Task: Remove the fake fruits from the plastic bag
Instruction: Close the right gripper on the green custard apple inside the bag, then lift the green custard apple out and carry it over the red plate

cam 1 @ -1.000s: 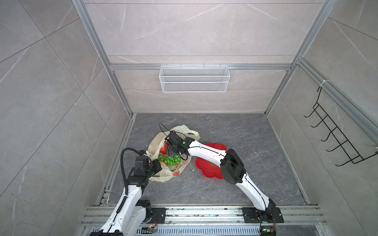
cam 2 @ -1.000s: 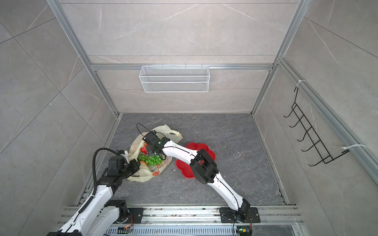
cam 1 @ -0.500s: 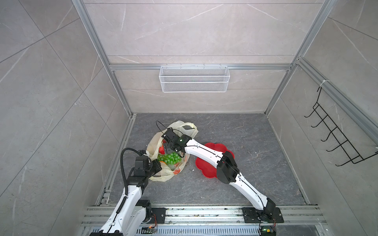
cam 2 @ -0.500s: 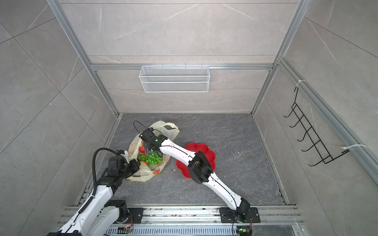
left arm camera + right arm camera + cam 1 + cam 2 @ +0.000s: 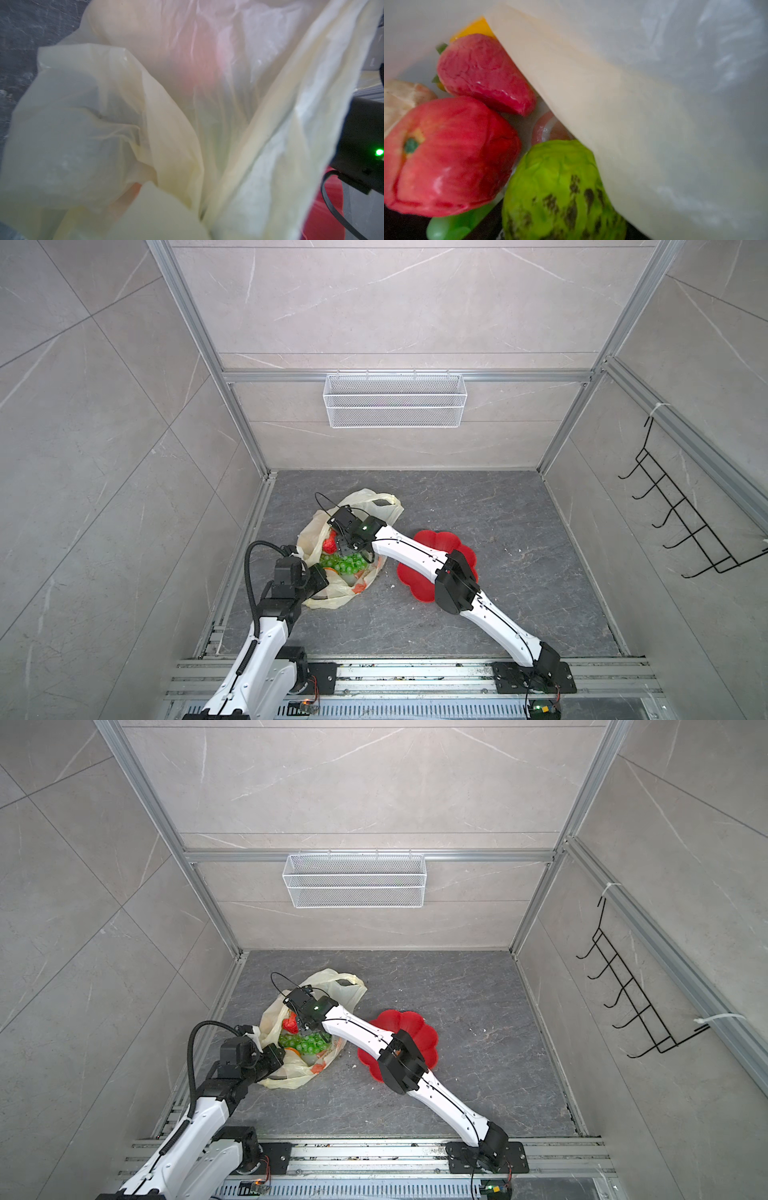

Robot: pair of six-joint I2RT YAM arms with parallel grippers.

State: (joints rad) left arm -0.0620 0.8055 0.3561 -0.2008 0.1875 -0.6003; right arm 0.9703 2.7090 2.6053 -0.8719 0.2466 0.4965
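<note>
The bag (image 5: 309,531) lies low and left of middle in both top views, with the fruits (image 5: 305,1043) inside: the grapes (image 5: 345,566) lie long from side to side, and a strawberry (image 5: 329,543) sits just above them. The right gripper (image 5: 347,548) is in the bag's mouth, right over the fruits, so it is the near one, but I cannot tell how wide it is; the left gripper (image 5: 321,579) is pinched tight on the bag's lower edge. No words can be read.

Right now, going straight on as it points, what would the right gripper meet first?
Probably the green, dark-spotted fake fruit inside the plastic bag; the right gripper points down at it. A bag fold alongside might touch first; depth is unclear.
</note>
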